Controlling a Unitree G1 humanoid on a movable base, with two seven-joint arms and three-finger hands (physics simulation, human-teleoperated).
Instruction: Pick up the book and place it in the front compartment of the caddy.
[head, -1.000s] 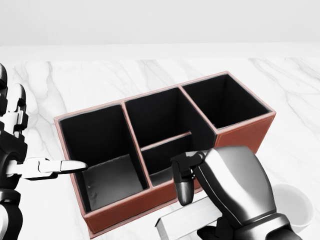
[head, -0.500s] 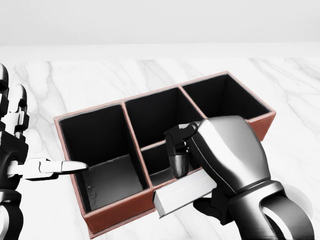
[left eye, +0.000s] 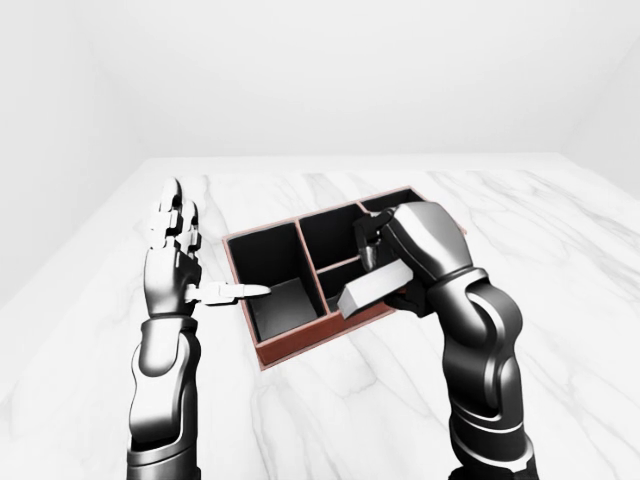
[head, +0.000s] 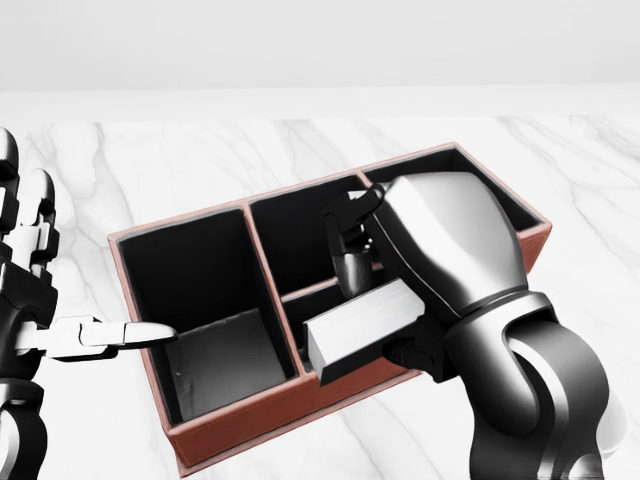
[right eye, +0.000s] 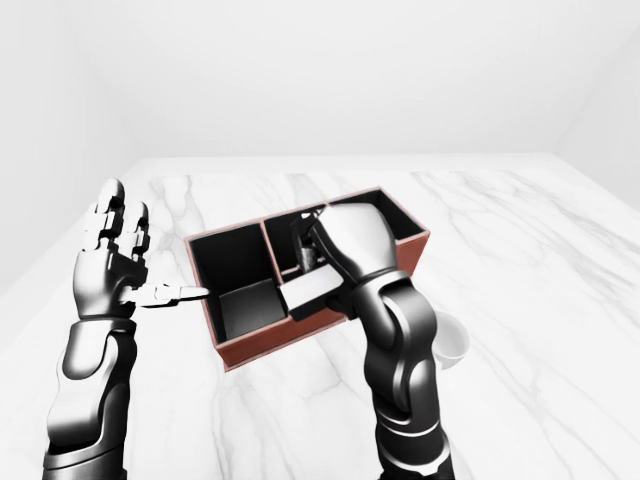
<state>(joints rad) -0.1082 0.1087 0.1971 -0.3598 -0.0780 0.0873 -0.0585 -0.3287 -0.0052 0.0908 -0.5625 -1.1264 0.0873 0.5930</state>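
1. Since 1 s ago: right hand (head: 400, 290) has carried the book (head: 365, 325) up and toward head view's top-left, from below the caddy's near wall to over that wall. Left hand hasn't shifted.
2. Right hand: fingers clamped on book, thumb under, one finger (head: 350, 262) curled over its top edge. Book tilted, pale page edge facing the camera, its low left end hanging over the small lower-middle compartment.
3. Caddy (head: 140, 300): red-brown walls, black inside. Big cell at left, middle split in two by a low divider, another cell at right, partly hidden by the right arm.
4. Left hand (left eye: 175, 255): fingers apart and upright, holding nothing. Thumb (head: 125, 333) points across the caddy's left rim; can't tell if it touches.
5. Judgement on doing it well: which cell counts as "front" isn't settled by the pics; prob. the small lower-middle one. Level the book, or stand it on edge so it fits betw. divider and near wall, centre it, then lower before letting go.
6. Risk: a corner catching the rim or divider and tipping the book out. White bowl (right eye: 450, 343) sits near the right elbow; mind it on withdrawal.
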